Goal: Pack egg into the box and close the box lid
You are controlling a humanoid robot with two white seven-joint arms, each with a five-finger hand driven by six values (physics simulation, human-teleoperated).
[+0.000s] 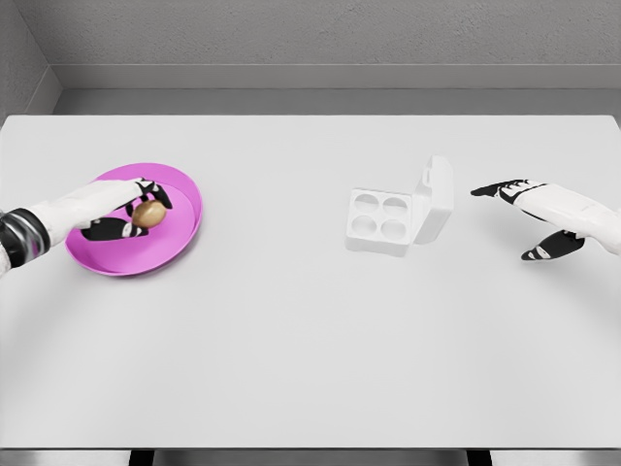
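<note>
A brown egg (pixel 148 214) lies on the pink plate (pixel 179 238) at the table's left. My left hand (pixel 136 216) reaches over the plate from the left, its black fingertips curled around the egg with the thumb below it. The white egg box (pixel 380 221) sits right of centre with four empty cups, and its lid (pixel 436 198) stands open and upright on the right side. To the right of the box and apart from it, my right hand (pixel 505 223) hovers with fingers spread and holds nothing.
The white table (pixel 291 340) reaches back to a grey wall. Its front edge runs along the bottom of the view. Nothing else stands on it.
</note>
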